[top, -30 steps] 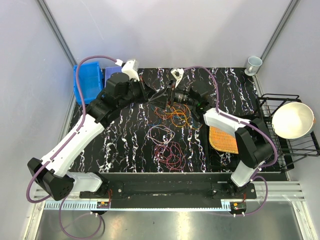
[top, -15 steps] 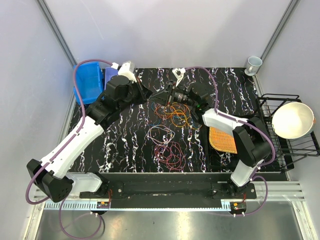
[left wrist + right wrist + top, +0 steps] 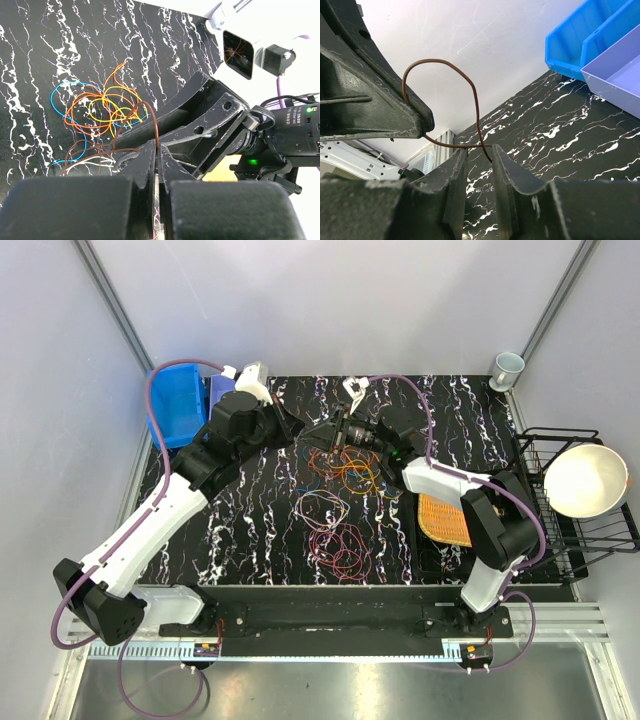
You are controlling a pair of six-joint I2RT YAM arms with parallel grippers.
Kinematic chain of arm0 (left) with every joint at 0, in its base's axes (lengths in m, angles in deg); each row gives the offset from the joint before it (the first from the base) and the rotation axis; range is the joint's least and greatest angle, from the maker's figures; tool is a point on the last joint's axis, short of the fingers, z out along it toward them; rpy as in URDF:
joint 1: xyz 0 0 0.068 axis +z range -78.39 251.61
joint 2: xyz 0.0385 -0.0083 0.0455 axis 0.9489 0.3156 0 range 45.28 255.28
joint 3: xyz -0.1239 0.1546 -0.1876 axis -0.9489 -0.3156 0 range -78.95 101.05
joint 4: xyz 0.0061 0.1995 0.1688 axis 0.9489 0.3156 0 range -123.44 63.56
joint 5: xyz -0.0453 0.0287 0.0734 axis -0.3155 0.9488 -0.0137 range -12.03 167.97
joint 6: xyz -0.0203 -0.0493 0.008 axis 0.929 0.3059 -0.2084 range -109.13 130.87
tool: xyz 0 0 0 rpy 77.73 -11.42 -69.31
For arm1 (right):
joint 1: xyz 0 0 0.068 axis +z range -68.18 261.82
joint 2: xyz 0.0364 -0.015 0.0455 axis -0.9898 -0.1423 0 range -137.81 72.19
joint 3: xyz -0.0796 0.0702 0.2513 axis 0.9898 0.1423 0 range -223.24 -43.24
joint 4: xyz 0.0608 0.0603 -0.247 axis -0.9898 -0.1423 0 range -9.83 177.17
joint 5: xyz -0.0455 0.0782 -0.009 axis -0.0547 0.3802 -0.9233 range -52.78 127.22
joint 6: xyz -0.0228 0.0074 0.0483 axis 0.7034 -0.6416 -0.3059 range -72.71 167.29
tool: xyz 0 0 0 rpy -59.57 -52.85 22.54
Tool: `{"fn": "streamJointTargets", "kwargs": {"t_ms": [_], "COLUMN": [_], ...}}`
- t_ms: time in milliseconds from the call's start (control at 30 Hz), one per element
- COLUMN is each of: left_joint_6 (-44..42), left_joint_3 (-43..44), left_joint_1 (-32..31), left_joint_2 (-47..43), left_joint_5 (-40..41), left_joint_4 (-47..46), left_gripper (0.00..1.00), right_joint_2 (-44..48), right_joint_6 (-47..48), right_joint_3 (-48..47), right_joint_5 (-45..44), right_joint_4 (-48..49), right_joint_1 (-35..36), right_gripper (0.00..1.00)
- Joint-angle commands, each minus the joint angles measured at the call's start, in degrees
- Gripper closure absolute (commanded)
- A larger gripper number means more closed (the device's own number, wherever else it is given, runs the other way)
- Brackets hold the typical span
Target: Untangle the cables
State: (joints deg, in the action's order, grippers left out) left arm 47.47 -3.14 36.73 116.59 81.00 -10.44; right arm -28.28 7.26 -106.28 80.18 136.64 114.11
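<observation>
My left gripper (image 3: 158, 150) is shut on a thin brown cable (image 3: 156, 127) that arcs up from the tangle. That tangle of orange, yellow and blue cables (image 3: 102, 107) lies on the black marbled table, seen from above as the tangle (image 3: 345, 465). My right gripper (image 3: 477, 155) faces the left gripper (image 3: 303, 430) closely. Its jaws stand a narrow gap apart, and the brown cable (image 3: 475, 100) loops down into that gap. A whitish-blue loop (image 3: 320, 508) and a magenta loop (image 3: 340, 545) lie apart, nearer the bases.
A blue bin (image 3: 178, 405) stands at the far left with a lilac tray (image 3: 620, 75) beside it. A woven orange mat (image 3: 445, 520) lies under the right arm. A wire rack with a bowl (image 3: 585, 480) stands right, a cup (image 3: 507, 368) far right.
The right gripper's jaws have narrowed around the brown cable. The left gripper has shifted slightly toward the far left, still holding the cable.
</observation>
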Motion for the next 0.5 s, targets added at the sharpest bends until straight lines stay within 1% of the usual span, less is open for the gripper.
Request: {"fn": "streamJointTargets", "kwargs": {"t_ms": [0,67,200,467], "left_joint_6": [0.75,0.93,1.28,1.63], "left_joint_3": [0.13,0.04,-0.31,-0.93], "left_joint_1": [-0.19,-0.19,-0.11,-0.11], "left_joint_2": [-1.44,-1.44,-1.26,-1.26], "left_joint_5": [0.14,0.14,0.14,-0.04], "left_joint_4": [-3.14,-3.4,-3.76,-4.28], "left_gripper": [1.0,1.0,1.0,1.0], "right_joint_2": [-0.52,-0.69,-1.13,-1.31], "right_joint_6": [-0.49,-0.66,-1.01,-0.49], "right_joint_3": [-1.29,-1.38,-1.73,-1.82], "right_joint_5": [0.11,0.19,-0.07,-1.21], "right_joint_4": [3.17,3.7,4.14,3.88], "right_joint_1": [0.93,1.02,1.45,1.63], "right_gripper": [0.66,0.61,0.6,0.67]}}
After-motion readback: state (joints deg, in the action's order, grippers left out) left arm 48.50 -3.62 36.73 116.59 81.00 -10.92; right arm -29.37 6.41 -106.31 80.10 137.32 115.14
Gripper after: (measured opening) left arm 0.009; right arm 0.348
